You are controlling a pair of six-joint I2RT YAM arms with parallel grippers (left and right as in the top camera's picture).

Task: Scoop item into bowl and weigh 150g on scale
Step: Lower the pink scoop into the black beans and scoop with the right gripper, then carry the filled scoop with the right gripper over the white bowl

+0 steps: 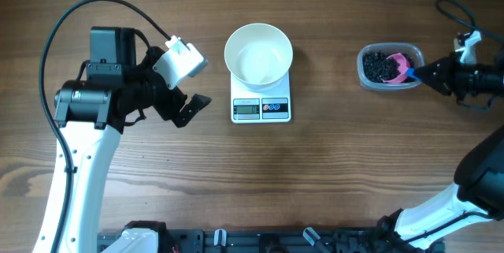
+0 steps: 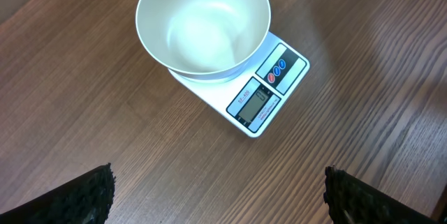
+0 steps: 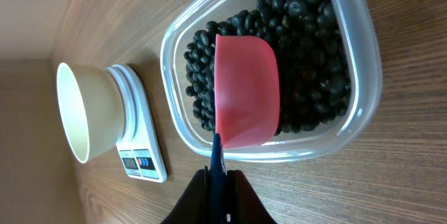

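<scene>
Wooden tabletop bears the bowl on the scale, empty and nothing weighed yet, while my right tool pinches the scoop over the beans, left tool wide.

Small print on the scale is unreadable.

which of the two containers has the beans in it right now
The clear plastic tub on the right holds the black beans, with the pink scoop lying in it. The white bowl on the scale is empty.
</scene>
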